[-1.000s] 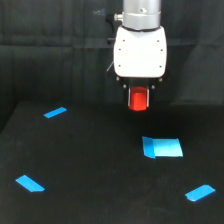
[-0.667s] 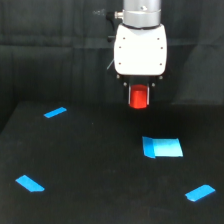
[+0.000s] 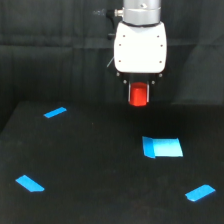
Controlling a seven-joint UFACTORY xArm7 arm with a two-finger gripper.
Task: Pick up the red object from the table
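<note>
The red object [image 3: 138,94] is a short red-orange cylinder hanging just under the white gripper body, well above the black table [image 3: 100,165]. My gripper [image 3: 139,95] is shut on it, its dark fingers hard to make out against the dark backdrop. The cylinder's top shows between the fingers.
A blue rectangle [image 3: 162,147] lies on the table below and slightly toward the exterior view's right of the gripper. Blue tape strips sit at the back left [image 3: 55,112], front left [image 3: 30,183] and front right [image 3: 200,192]. A dark curtain closes off the back.
The gripper has risen a little with the red object in it; the tape marks have not moved.
</note>
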